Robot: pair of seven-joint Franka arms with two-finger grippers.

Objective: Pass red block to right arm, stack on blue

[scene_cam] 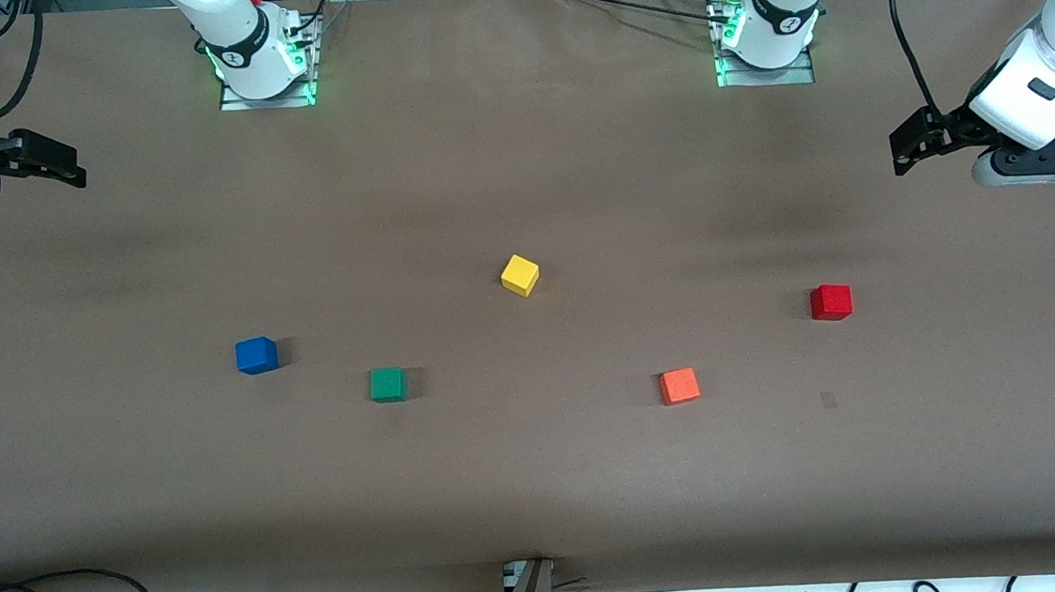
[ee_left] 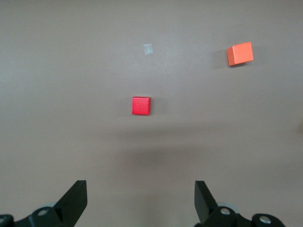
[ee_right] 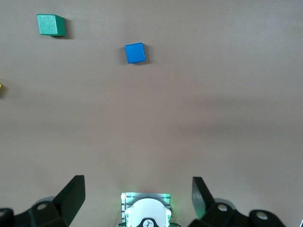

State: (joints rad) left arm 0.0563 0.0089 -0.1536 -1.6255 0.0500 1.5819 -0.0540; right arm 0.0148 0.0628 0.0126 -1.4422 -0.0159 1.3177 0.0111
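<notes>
The orange cube [scene_cam: 679, 386] lies nearest the front camera on the table [scene_cam: 542, 483], with the red block [scene_cam: 831, 301] a little farther back toward the left arm's end and the blue [scene_cam: 256, 355] toward the right arm's end. The left pincer [scene_cam: 913, 141] and the right pincer [scene_cam: 56, 166] hang spread wide and empty, each over its own end of the table.

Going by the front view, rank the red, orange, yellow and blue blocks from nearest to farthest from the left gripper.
Left gripper is open, up at the left arm's end of the table.
1. Red block, toward that same end.
2. Orange block, nearer the front camera.
3. Yellow block, mid-table.
4. Blue block, toward the right arm's end.
</notes>
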